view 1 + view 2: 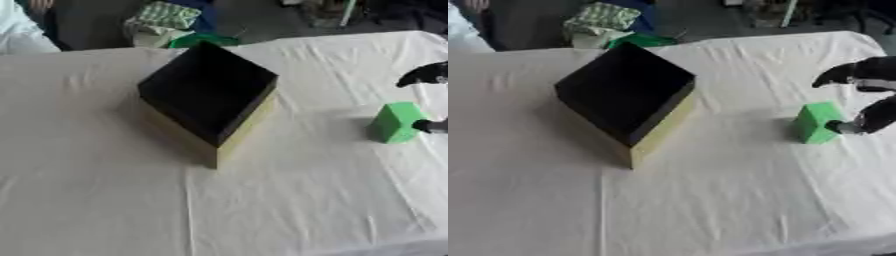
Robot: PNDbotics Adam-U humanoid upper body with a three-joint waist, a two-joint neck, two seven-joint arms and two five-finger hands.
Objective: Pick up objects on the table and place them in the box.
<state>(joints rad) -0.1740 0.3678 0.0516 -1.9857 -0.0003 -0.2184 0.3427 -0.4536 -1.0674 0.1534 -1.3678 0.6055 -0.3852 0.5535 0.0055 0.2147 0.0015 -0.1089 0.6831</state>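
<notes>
A green block (816, 123) stands on the white cloth at the right. My right hand (866, 95) reaches in from the right edge beside it. One black finger (838, 73) arches above and past the block, and a lower fingertip (843, 127) hovers in front of the block's right face in my view. The fingers are spread apart, not closed round it. An open box (627, 95) with a black inside and tan outer walls sits left of centre, turned corner-on. It looks empty. My left hand does not show.
The table (710, 200) is covered with a wrinkled white cloth. Beyond its far edge lie a checked green cloth bundle (601, 17) and a green object (642, 40) on the floor.
</notes>
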